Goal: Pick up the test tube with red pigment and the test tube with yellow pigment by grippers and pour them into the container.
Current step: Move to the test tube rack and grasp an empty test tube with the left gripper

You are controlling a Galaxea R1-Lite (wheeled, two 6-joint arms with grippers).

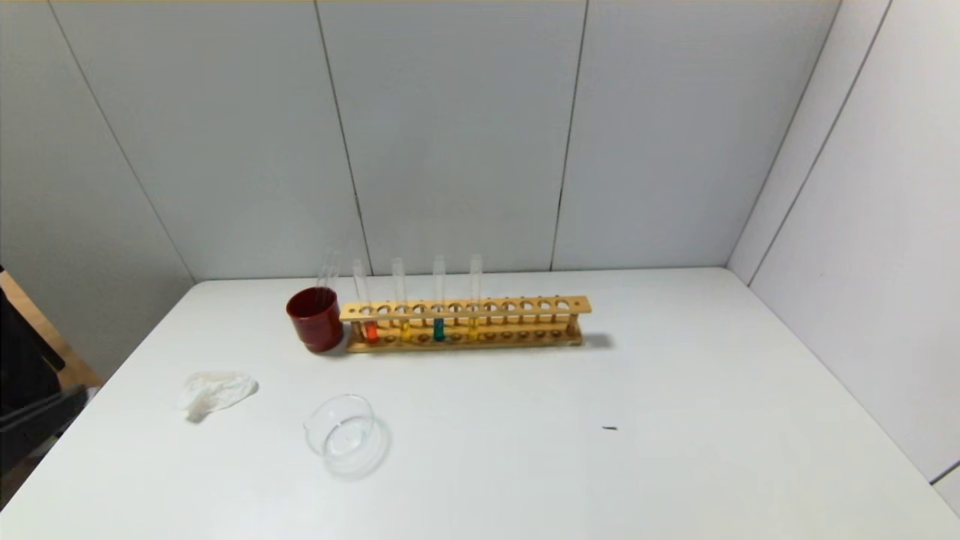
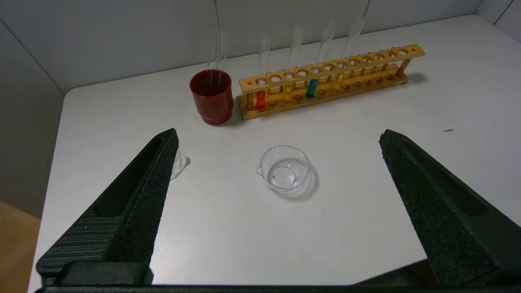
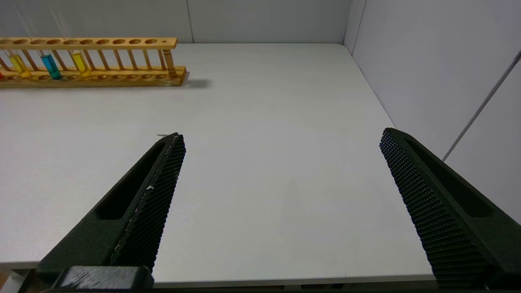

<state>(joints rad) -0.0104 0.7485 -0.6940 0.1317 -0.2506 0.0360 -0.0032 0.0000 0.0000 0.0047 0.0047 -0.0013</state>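
The test tube with red pigment (image 1: 370, 330) stands at the left end of a wooden rack (image 1: 525, 306), also in the left wrist view (image 2: 260, 99). Two tubes with yellow pigment (image 1: 405, 330) (image 1: 473, 328) stand in the rack either side of a teal tube (image 1: 439, 328). The clear glass container (image 1: 341, 435) sits empty on the table in front of the rack. My left gripper (image 2: 279, 132) is open and empty, back from the container (image 2: 285, 169). My right gripper (image 3: 281, 133) is open and empty over the table's near right part. Only my left gripper shows in the head view.
A dark red cup (image 1: 316, 319) holding clear glass tubes stands against the rack's left end. A crumpled white tissue (image 1: 216, 391) lies left of the container. Grey walls close the table at the back and right. A small dark speck (image 1: 609, 428) lies right of centre.
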